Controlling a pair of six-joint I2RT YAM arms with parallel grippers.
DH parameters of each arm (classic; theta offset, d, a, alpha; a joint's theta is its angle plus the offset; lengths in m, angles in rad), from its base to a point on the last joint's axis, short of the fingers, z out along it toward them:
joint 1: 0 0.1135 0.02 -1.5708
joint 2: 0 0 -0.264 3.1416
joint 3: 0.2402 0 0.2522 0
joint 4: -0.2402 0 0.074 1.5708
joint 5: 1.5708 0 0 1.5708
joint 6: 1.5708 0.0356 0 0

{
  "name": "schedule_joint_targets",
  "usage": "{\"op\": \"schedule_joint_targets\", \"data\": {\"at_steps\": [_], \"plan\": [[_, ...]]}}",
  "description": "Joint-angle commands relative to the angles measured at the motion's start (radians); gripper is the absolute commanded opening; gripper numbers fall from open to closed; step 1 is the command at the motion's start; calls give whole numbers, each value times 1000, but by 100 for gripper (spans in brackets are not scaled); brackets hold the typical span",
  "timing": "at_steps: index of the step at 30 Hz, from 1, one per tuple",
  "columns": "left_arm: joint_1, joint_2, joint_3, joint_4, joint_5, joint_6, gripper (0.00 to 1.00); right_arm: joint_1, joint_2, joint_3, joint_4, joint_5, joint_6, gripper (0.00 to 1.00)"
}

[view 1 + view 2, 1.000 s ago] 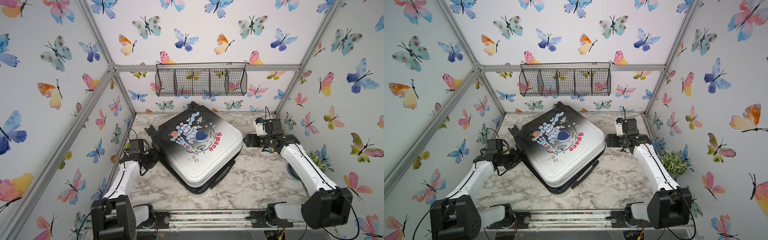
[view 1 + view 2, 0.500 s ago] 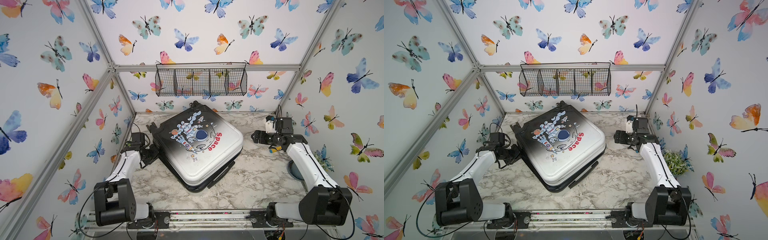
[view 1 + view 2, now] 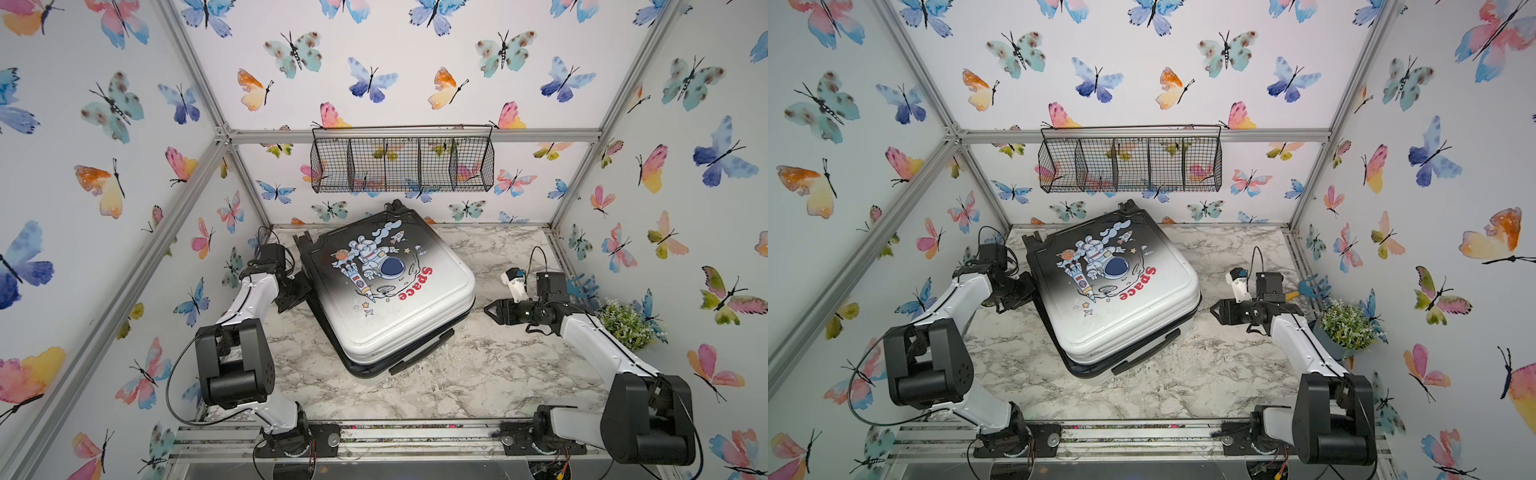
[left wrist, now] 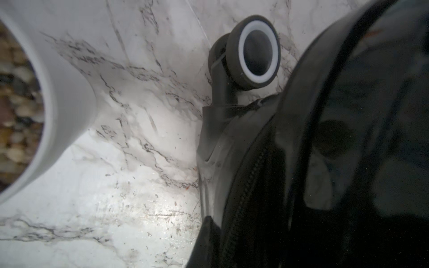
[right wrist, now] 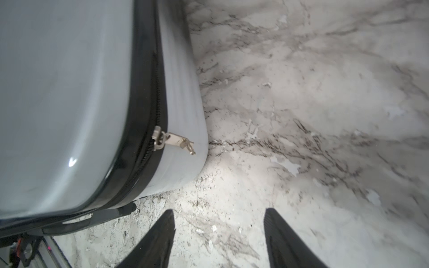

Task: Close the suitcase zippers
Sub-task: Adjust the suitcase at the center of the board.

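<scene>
Left wrist view shows one dark fingertip of the left gripper at the bottom edge. It also catches 1 white-rimmed wheel (image 4: 255, 52), a dark, blurry stretch of zipper track (image 4: 250, 183) and a white curved part (image 4: 65, 92) cut off at the edge, unidentifiable. In both top views the left gripper (image 3: 297, 291) (image 3: 1021, 293) sits tight against the black side of the suitcase (image 3: 386, 291). Jaw gap lost in black-on-black, but it's nearly closed; can't tell if it touches the case.

Right gripper (image 5: 219, 213) is spread, its 2 fingers (image 5: 160, 236) apart over bare marble table (image 5: 301, 116), holding nothing and touching nothing. It hangs near the silver corner, clear of it. The metal pulls (image 5: 173, 140) hang together at that corner, and the track looks meshed on both sides of them.

Suitcase lies flat mid-table, astronaut print up, turned diagonally. Its long axis runs from the black wheel end at the far side, slightly left, to the silver end at the near side, slightly right.
</scene>
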State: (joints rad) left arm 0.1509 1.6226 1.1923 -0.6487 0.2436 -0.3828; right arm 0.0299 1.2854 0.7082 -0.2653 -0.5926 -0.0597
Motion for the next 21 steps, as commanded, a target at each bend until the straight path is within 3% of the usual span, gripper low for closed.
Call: {"op": "schedule_joint_targets", "data": {"at_steps": [1,4,9,16,21], "plan": [[24,32,68,45,-70,54,0,32,11,-72,308,-127,-65,61],[24,52,99,45,-48,55,0,42,23,-110,439,-173,-96,59],[24,94,156,38,-44,70,0,79,96,-108,467,-275,-224,58],[24,151,210,26,-88,118,0,105,250,59,233,-383,-441,57],[25,186,258,8,-128,158,0,162,327,114,105,-344,-582,55]]}}
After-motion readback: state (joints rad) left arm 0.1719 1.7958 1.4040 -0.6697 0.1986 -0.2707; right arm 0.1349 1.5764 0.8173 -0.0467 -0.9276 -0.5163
